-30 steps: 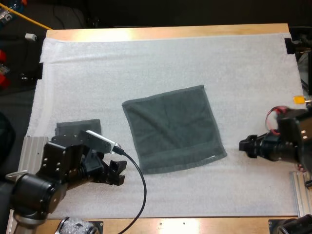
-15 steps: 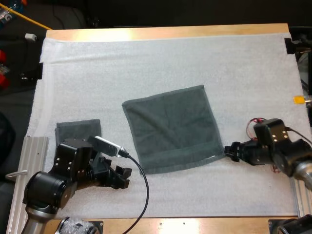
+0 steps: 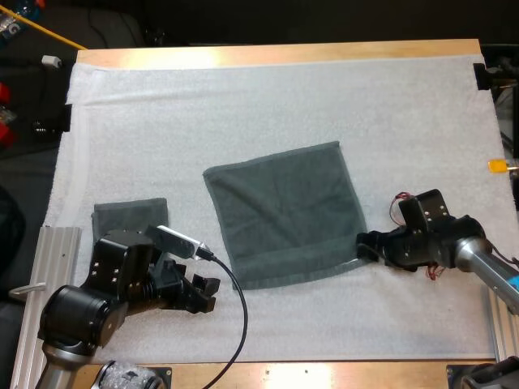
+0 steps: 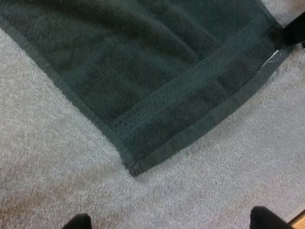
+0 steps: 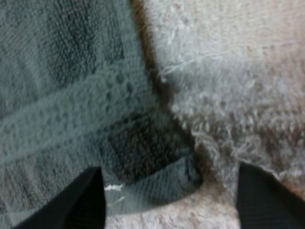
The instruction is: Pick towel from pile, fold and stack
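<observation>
Towel (image 3: 288, 215) lies spread flat and unfolded, roughly mid-mat, turned slightly askew to the table edges. Nearest the camera, left gripper (image 3: 204, 292) sits high over the white mat (image 3: 324, 97), just short of the towel's near-left corner; its fingertips (image 4: 78, 222) stand apart with bare mat between them, holding nothing. A little farther in, right gripper (image 3: 363, 245) is at the towel's near-right corner, jaws parted and straddling that corner, pads not pressing on cloth. Beyond the left arm, a folded towel (image 3: 130, 212) rests on the mat's left side, well apart from the spread one; possibly a stack, layer count not readable. Progress, as judged: the pick and flattening look done and one folded piece is already placed; both corner grasps, the fold and the stacking remain. View notes: the right wrist view gives the corner's hem band and a white thread (image 5: 114, 188) close to one finger, detail the high view barely hints at. The left wrist view shows the near-left corner lying flat and a dark gripper tip at the opposite corner. The high view alone gives the folded towel's place relative to the work.
</observation>
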`<state>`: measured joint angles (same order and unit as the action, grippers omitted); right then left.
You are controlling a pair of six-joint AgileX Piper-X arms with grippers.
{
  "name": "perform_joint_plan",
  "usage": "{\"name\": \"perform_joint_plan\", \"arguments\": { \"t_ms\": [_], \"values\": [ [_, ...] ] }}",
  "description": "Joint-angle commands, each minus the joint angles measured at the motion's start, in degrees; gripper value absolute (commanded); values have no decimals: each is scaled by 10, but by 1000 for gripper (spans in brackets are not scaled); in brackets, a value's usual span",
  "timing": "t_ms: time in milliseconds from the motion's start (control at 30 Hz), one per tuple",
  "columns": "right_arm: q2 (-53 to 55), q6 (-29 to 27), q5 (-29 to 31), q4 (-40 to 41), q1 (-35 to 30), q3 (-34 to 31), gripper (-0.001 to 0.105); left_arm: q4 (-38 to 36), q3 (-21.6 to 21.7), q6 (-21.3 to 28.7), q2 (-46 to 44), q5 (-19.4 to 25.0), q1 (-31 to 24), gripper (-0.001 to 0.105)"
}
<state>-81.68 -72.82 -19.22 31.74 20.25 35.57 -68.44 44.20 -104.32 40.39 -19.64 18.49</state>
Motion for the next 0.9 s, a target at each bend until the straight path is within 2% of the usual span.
{"name": "perform_joint_plan", "arguments": {
  "t_ms": [0, 67, 300, 400, 500, 600, 733, 800, 867],
  "values": [
    [-3, 9, -14, -10, -1, 1, 48, 7, 1, -4, -2, -3, 0, 64],
    [-13, 14, -16, -18, -1, 1, 36, 7, 1, -4, -2, -3, 0, 64],
    [-25, 27, -16, -21, -1, 1, 17, 7, 1, -4, -2, -3, 0, 64],
    [-25, 27, -16, -20, -1, 1, 0, 10, 1, -2, -2, -3, 0, 64],
    [-21, 22, -16, -13, -1, 1, 0, 22, 1, 8, -2, -15, 0, 64],
    [-11, 11, -9, 2, -1, 1, 0, 31, 1, 46, -2, -33, 0, 64],
    [13, 6, 21, 21, -1, 1, 0, 31, 1, 98, 2, -25, 29, 64],
    [24, 6, 27, 21, -1, 1, 0, 31, 1, 104, 12, 0, 57, 64],
    [33, 6, 27, 20, -1, 1, 0, 31, 1, 109, 35, 68, 99, 64]
  ]
}}
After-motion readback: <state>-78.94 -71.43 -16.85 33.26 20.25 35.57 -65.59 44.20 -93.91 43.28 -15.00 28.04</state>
